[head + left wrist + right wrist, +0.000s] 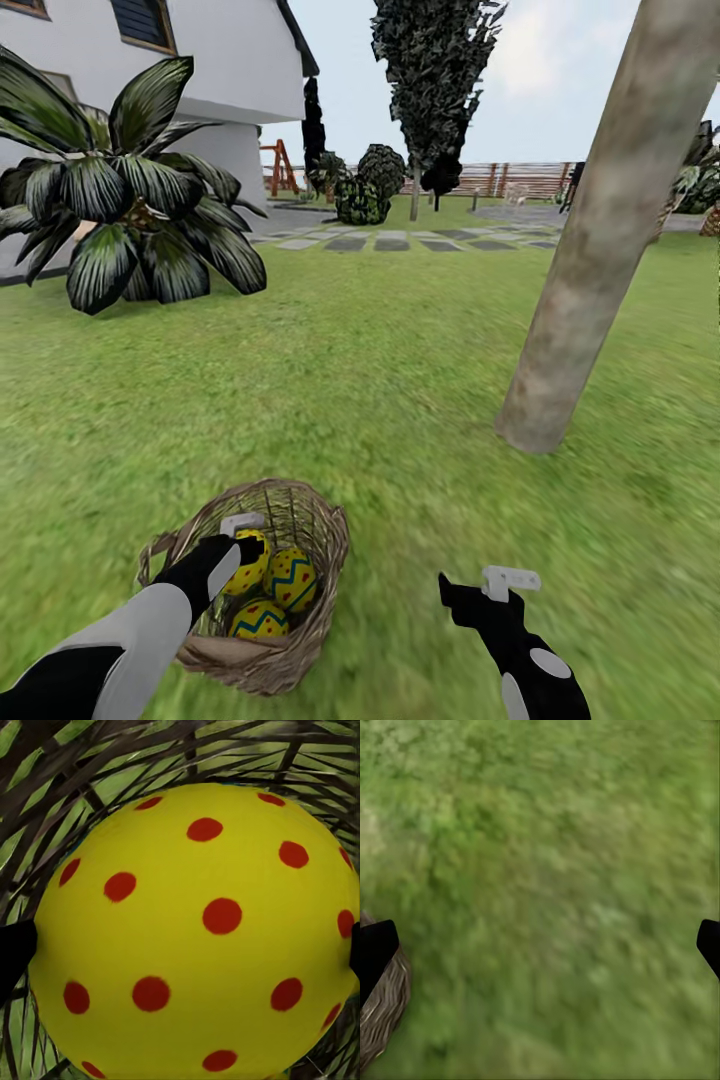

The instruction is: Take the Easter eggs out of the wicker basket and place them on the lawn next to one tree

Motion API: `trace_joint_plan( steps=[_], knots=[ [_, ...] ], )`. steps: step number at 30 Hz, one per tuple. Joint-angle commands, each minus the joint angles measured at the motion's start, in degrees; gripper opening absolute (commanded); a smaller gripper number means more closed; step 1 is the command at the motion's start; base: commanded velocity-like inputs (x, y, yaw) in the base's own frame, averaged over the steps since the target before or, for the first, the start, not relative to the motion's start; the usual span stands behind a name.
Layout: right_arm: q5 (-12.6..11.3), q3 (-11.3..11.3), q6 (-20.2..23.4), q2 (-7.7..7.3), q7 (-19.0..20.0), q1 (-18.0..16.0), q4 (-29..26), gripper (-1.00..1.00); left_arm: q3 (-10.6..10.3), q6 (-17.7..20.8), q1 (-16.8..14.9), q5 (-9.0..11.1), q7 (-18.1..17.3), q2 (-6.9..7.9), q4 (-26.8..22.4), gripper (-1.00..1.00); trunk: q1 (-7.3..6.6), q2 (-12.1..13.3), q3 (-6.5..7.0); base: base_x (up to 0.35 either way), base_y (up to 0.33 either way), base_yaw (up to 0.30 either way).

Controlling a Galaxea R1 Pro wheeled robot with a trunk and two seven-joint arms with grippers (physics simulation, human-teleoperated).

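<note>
Left gripper [243, 540] inside wicker basket [300, 655] on lawn [380, 400], fingers straddling a dotted Easter egg [199, 930]; grip contact unclear. Right gripper [480, 590] spread wide over grass. Tree [590, 260] nearby.

Wicker basket [262, 655] upright on lawn [380, 380], 7 o'clock of the tree [590, 250] base. All three Easter eggs [275, 590] inside: yellow, red dots, blue-edged zigzags. Egg at 10 o'clock [196, 937] sits against the weave.
</note>
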Motion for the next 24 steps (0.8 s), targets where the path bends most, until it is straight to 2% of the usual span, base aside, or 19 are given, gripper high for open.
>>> trace_joint_plan(
  steps=[1,24],
  knots=[
    [-0.3,0.1,0.3,-0.01,-0.4,0.0,-0.1,1.0,0.1,0.3,0.0,0.5,0.2,-0.01,-0.1,-1.0,-0.04,0.0,0.18,-0.067,-0.032,0.0],
    [-0.3,0.0,0.3,-0.01,-0.5,0.0,0.0,1.0,0.1,0.4,0.0,0.5,0.7,-0.41,-0.2,-1.0,-0.63,0.3,5.27,-0.096,-0.044,0.0]
  ],
)
